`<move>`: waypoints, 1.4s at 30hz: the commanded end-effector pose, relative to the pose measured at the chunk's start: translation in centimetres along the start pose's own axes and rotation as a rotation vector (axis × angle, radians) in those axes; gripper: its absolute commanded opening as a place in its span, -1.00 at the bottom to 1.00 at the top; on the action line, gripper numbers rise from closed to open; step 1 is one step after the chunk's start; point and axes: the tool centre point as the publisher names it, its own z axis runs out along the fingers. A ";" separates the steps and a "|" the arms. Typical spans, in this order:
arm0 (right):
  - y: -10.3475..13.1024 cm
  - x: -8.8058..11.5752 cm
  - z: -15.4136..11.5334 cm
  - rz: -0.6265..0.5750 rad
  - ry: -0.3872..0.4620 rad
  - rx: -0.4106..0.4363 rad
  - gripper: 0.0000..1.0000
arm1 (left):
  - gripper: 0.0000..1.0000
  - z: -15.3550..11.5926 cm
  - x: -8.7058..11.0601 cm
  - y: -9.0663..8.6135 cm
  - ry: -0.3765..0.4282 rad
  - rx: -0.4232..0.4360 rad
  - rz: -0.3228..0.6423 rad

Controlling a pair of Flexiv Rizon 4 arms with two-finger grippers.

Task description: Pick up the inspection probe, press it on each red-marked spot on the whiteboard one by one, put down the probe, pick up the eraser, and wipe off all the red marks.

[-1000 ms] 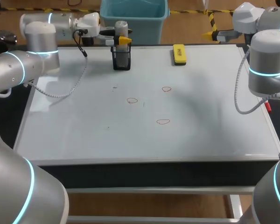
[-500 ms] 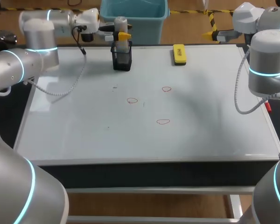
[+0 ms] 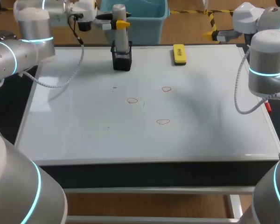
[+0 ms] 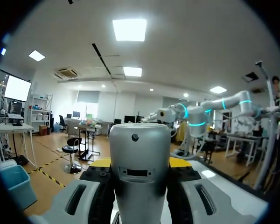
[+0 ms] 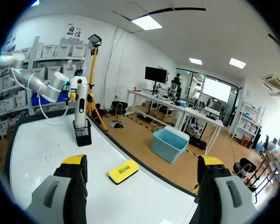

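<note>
Head view: left gripper noted clamped on the probe, one yellow tip showing against its side. Probe recorded as a smooth grey cylinder with a rounded cap, long axis vertical, cap upward, lower end at the mouth of a black mesh holder of square section. Holder standing near the far edge of the glossy whiteboard. Three red marks logged as thin drawn ovals, well apart, around the board's middle. Yellow eraser, a flat rectangular block, lying near the far edge to the right of the holder, long axis running near to far. Right arm kept off the board at the right side. Left wrist view: probe seen upright in the left gripper, gripped from both sides by the yellow fingertips; matt grey casing, small dark dot near the top, rectangular recess lower on the face. Right wrist view: right gripper found with fingers spread wide and nothing between them. Eraser flat on the whiteboard ahead of it; farther ahead the holder with the probe vertical above it.
</note>
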 end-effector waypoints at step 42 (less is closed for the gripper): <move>0.0 0.0 0.0 0.000 0.001 0.001 1.00 | -1.00 -15.9 7.1 -2.3 -0.441 -0.023 0.054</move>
